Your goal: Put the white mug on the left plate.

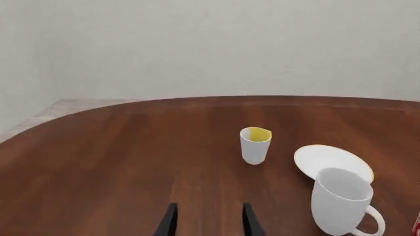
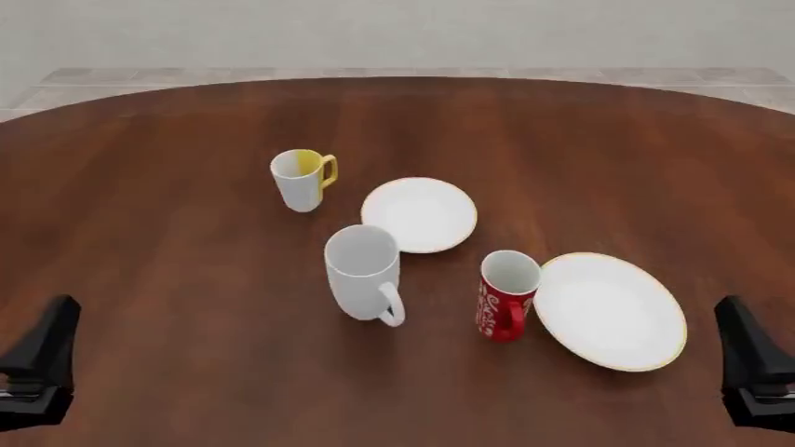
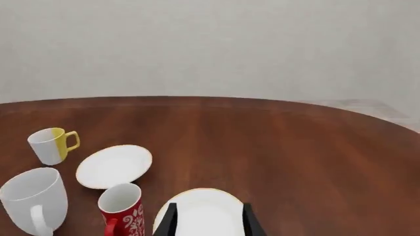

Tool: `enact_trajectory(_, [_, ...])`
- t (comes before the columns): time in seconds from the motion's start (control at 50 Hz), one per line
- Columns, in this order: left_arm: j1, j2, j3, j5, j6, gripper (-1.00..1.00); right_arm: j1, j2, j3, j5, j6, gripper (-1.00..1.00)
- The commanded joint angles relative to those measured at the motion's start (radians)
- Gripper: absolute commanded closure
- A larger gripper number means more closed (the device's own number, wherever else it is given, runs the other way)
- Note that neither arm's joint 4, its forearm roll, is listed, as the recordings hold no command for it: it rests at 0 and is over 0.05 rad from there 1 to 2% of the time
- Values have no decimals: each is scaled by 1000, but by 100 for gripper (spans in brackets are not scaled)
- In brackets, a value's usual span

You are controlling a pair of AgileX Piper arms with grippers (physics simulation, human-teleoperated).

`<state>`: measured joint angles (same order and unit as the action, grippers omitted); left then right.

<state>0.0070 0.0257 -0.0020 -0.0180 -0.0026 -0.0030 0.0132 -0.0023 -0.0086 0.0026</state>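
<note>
Near the table's [image 2: 149, 279] middle, the white mug [image 2: 363, 273] stands upright, just nearer than the left plate [image 2: 420, 214]; both my claws [image 1: 208, 221] [image 3: 208, 220] hover apart, empty, fingers spread.

The left tool [image 2: 37, 358] sits at about 8 o'clock in the front view, low and near the edge of the frame; the right tool [image 2: 755, 365] sits at about 4 o'clock, mirrored. Both are dark and hold nothing. In each wrist view the two fingers [image 1: 170, 222] [image 3: 169, 222] stand apart with a clear gap between them, pointing forward toward 12 o'clock.
</note>
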Motion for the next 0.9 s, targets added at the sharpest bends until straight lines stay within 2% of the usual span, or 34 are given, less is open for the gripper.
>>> enact_trajectory(0.02, [-2, -21, -3, 16, 2, -100, 9, -1, -8, 10, 22, -100])
enact_trajectory(0.28, [-4, -25, -2, 16, 7, -100, 13, -10, -31, 24, 5, -100])
enact_trajectory(0.34, [-4, -25, -2, 16, 9, -100, 9, -8, -24, 15, -29, -100])
enact_trajectory(0.38, [-7, -25, -3, 15, 9, -100, 13, -6, -19, 19, -33, -100])
enact_trajectory(0.44, [-7, -25, -2, 13, 11, -100, 8, 61, -16, -29, -31, -100])
enact_trajectory(0.48, [-7, -25, -2, 14, 10, -100, 7, 81, -14, -46, -55, -100])
enact_trajectory(0.56, [-13, -25, -1, 15, 15, -100, 11, 38, -52, 17, -93, -100])
enact_trajectory(0.66, [-15, -24, -3, 14, 17, -100, 13, 90, -107, 35, -90, -100])
enact_trajectory(0.7, [-17, -24, -4, 14, 17, -100, 21, 128, -131, 36, -66, -100])
enact_trajectory(0.84, [-19, -24, -2, 13, 20, -100, 62, 178, -182, 48, -70, -100])
enact_trajectory(0.9, [-18, -23, -2, 13, 20, -100, 73, 202, -186, 38, -96, -100])
